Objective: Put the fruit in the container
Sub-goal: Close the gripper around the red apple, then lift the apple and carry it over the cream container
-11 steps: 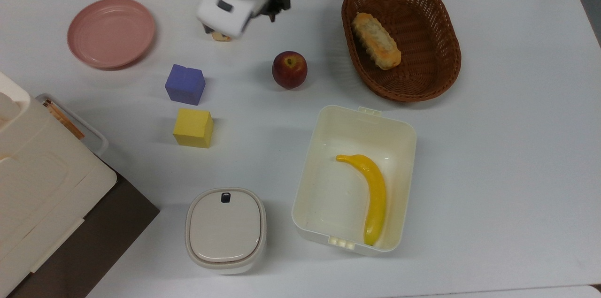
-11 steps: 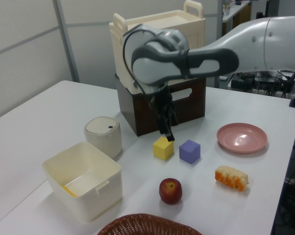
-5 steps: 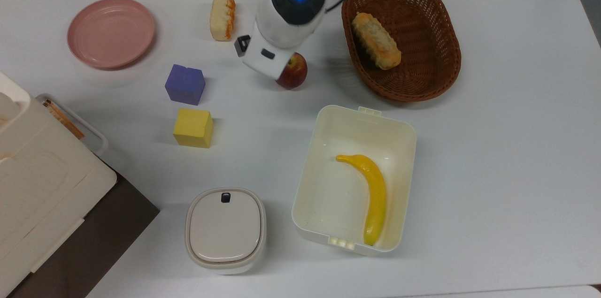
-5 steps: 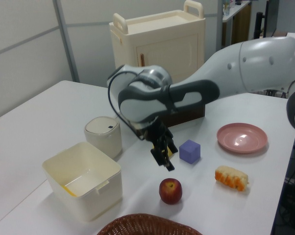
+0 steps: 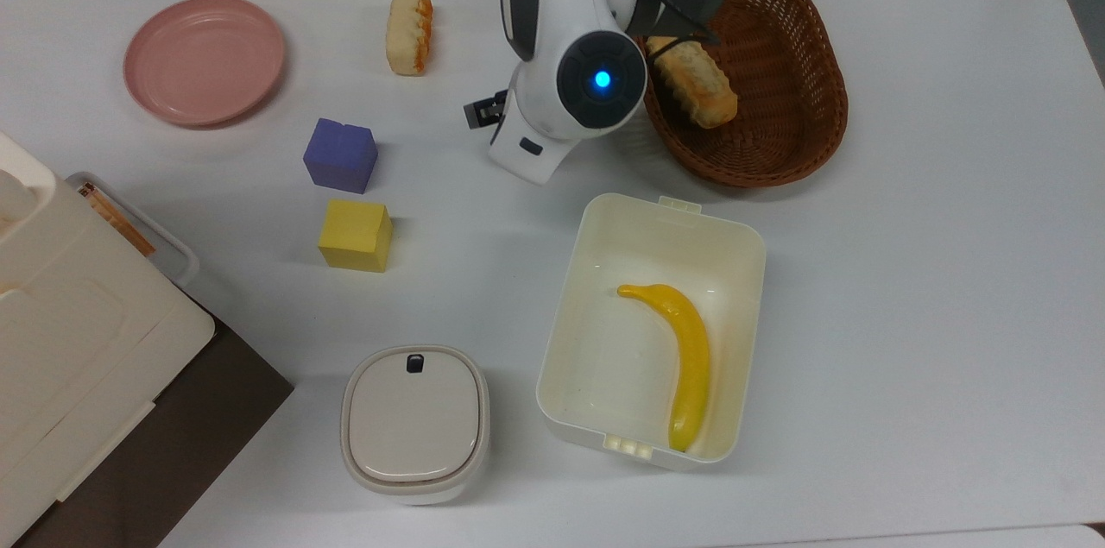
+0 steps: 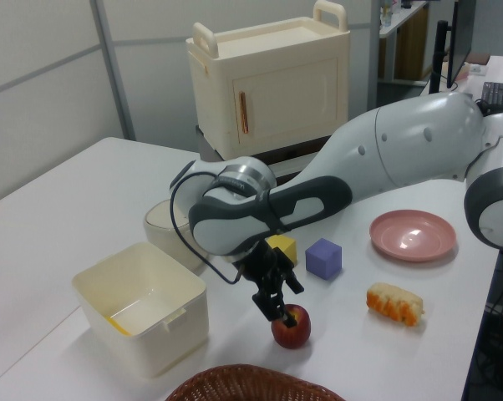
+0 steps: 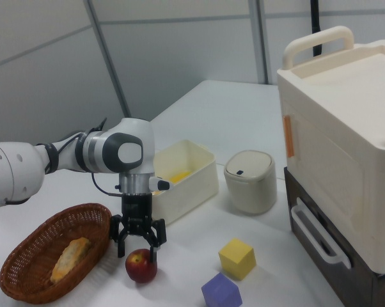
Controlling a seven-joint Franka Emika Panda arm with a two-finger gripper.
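Note:
The fruit, a dark-red apple [image 7: 141, 267], sits on the white table between the wicker basket and the cubes. My gripper [image 7: 138, 251] hangs at a slant over it, open, with one fingertip on each side of the apple's top. In the left view the gripper [image 6: 276, 309] is right at the apple [image 6: 292, 328]. In the top view my arm [image 5: 596, 82] covers the apple. The container [image 5: 578, 289], a cream-white tub, stands toward the top view's bottom from there with a yellow banana [image 5: 686, 354] lying in it.
A wicker basket [image 5: 777, 151] holding a bread roll is at the top view's right of the arm. A second roll [image 5: 407, 30], pink plate [image 5: 204, 58], purple cube [image 5: 340, 154], yellow cube [image 5: 355, 235] and grey-lidded box [image 5: 414, 423] lie to its left. A cream cabinet [image 5: 60, 332] fills that corner.
The arm swung from near the second roll to over the apple and came down. The gripper now straddles the apple's top, and the arm hides the apple in the top view.

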